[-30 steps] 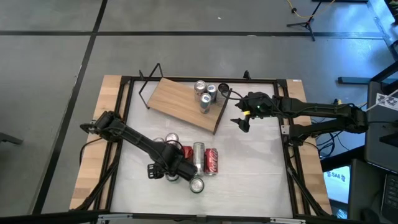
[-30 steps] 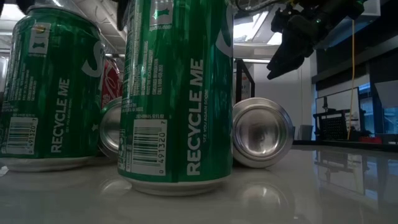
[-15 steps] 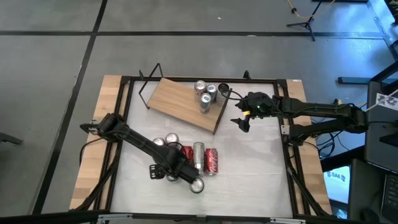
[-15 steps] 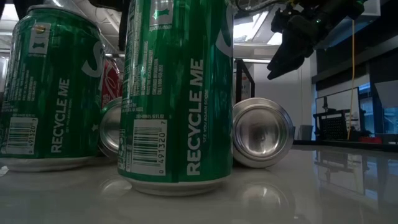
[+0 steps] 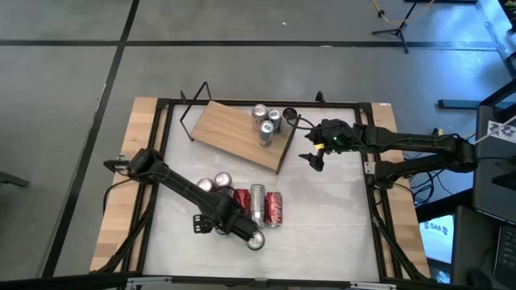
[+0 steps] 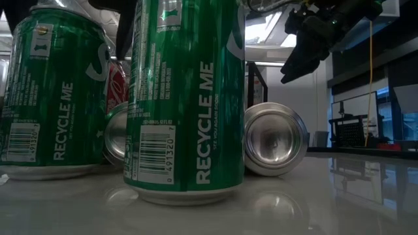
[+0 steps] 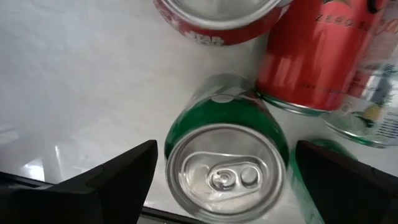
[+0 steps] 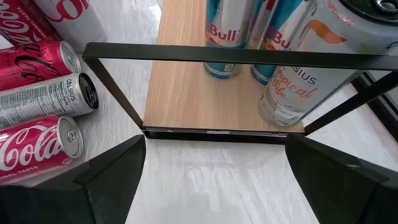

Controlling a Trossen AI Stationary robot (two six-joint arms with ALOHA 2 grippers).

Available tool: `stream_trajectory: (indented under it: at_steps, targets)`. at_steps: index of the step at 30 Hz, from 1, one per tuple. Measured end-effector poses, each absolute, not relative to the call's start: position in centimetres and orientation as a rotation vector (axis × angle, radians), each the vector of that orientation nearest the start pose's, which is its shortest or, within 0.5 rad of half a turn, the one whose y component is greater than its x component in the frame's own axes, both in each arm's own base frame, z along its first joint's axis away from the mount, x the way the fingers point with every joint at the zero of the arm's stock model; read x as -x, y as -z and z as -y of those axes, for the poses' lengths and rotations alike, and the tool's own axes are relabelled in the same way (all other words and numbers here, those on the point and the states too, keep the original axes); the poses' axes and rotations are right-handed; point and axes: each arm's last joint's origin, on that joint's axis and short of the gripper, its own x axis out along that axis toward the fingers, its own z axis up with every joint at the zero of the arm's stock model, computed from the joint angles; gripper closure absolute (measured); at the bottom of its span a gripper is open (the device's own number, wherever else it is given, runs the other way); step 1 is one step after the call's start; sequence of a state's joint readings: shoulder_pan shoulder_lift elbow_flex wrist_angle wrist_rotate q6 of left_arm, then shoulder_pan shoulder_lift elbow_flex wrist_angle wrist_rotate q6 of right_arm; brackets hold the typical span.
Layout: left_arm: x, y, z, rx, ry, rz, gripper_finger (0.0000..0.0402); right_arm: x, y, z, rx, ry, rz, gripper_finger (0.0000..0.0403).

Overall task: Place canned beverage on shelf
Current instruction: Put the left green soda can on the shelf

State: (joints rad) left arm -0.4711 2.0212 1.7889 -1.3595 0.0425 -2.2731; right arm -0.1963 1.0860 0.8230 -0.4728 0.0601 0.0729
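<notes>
"RECYCLE ME" on green can (image 6: 186,98); "Coca-Cola" on red can (image 8: 34,146).

A robotics lab: framed test table (image 5: 161,121) on grey concrete floor (image 5: 81,72) (black tape lines), tripod (image 5: 395,31).

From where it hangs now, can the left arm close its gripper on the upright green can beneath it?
Probably yes. The left gripper is open, its fingers either side of the green aluminium can, with bare tabletop on one side; a second green can crowds the other finger.

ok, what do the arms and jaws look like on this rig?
Both arms are dark, slim and multi-jointed. The left gripper and right gripper each end in two flat, wedge-shaped black jaws. The right one shows a small green light at its wrist; black cables trail from both bases.
</notes>
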Motion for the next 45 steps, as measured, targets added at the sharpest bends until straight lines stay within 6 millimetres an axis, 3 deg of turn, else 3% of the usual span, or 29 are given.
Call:
stream_trajectory:
  at_steps: [4,11,22,28,34,45]
  targets:
    - [-34.56,-23.77,17.80,1.335,-1.392,-1.155,0.0033,-21.63,-26.64,4.49,-0.120,0.272,-0.727,0.0022]
    - [-34.46,-23.87,17.90,1.319,-1.378,-1.141,0.0036,-21.62,-26.64,4.48,-0.120,0.272,-0.728,0.0022]
    - [-34.04,-23.91,18.56,1.301,-1.372,-1.136,0.0124,-21.62,-26.64,4.48,-0.120,0.272,-0.727,0.0022]
    - [-34.06,-23.91,18.52,1.268,-1.344,-1.145,0.0126,-21.62,-26.64,4.49,-0.120,0.272,-0.727,0.0022]
    - [-33.99,-23.92,18.46,1.124,-1.218,-1.232,0.0125,-21.62,-26.64,4.49,-0.119,0.272,-0.727,0.0022]
    - [-34.04,-23.92,18.36,0.624,-0.727,-1.465,0.0121,-21.62,-26.64,4.48,-0.120,0.272,-0.727,0.0022]
